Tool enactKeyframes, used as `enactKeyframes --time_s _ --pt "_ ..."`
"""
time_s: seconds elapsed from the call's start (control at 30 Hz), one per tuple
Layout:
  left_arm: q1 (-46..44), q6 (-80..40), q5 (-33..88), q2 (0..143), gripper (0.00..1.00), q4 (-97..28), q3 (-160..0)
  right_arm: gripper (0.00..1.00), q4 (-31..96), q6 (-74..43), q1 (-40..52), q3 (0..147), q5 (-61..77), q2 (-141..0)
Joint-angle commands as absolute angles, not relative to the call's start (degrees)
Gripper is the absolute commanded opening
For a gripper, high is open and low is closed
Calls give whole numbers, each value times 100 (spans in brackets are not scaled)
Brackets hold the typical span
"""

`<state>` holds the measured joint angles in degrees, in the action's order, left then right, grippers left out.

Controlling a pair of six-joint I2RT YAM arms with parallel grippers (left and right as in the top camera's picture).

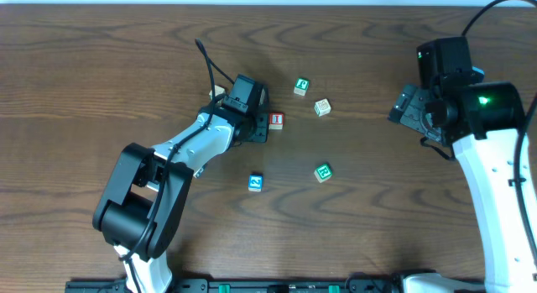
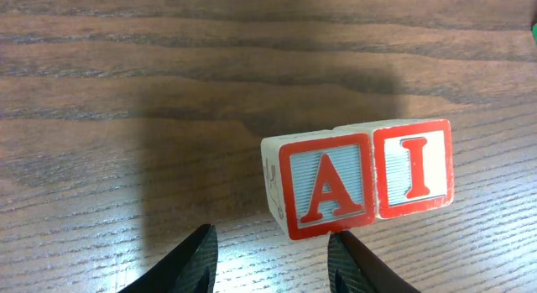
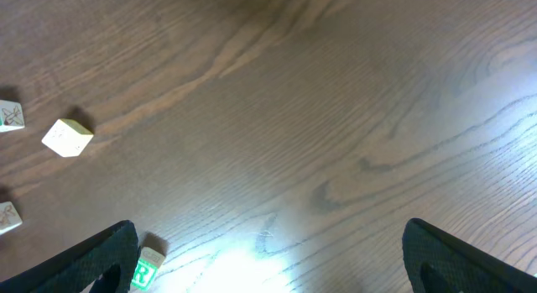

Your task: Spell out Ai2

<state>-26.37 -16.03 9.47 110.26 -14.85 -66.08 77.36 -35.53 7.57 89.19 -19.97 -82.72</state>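
In the left wrist view the red "A" cube (image 2: 327,188) and the red "I" cube (image 2: 413,167) stand side by side, touching, and read "AI". My left gripper (image 2: 273,253) is open and empty just short of them, its right finger near the A cube's lower corner. In the overhead view the left gripper (image 1: 249,111) hides the A cube, and the I cube (image 1: 276,121) shows beside it. The blue "2" cube (image 1: 256,182) lies apart, nearer the front. My right gripper (image 1: 408,108) is open and empty at the far right, and it also shows in the right wrist view (image 3: 268,259).
Two green-lettered cubes (image 1: 302,86) (image 1: 323,172) and a beige cube (image 1: 322,107) lie right of the I cube. Another beige cube (image 1: 218,91) sits behind the left gripper. The right wrist view shows a green "R" cube (image 3: 147,272) by its left finger and a beige cube (image 3: 67,138).
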Motion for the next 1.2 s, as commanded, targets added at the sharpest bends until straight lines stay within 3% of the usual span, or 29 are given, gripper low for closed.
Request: enactKeyframes --time_s 0.0,0.37,0.47,0.53,0.6,0.63,0.8,0.93,1.17 --pt "-2630 -1500 902 11126 44 -1468 -6681 99 7758 -3509 716 8912 -2078 -8256" --pt "-2630 -1470 1431 10945 41 -2171 -6687 99 7762 -3509 716 8912 -2075 -8259" --pt "-2626 -1406 976 10606 41 -2755 -6687 99 7804 -3505 716 8912 -2001 -8259" --pt "-2628 -1402 469 10228 37 -3142 -6687 92 7896 -3516 794 8910 -1909 -8204" --pt "-2626 -1354 40 9706 36 -3505 -6687 95 7839 -3607 1098 8895 -2231 -7933" --pt "-2626 -1306 -259 9262 42 -3706 -6687 99 7756 -3575 1411 8884 -2451 -7607" --pt "-2626 -1175 -714 7537 61 -4504 -6687 99 8431 -3922 1697 8833 -2010 -6925" --pt "-2626 -1175 -1525 6473 98 -5242 -6687 99 8744 -4261 1721 8416 -1833 -6845" --pt "-2626 -1208 -2502 5290 96 -6005 -6687 99 7336 -4810 2718 6683 -1376 -6799"
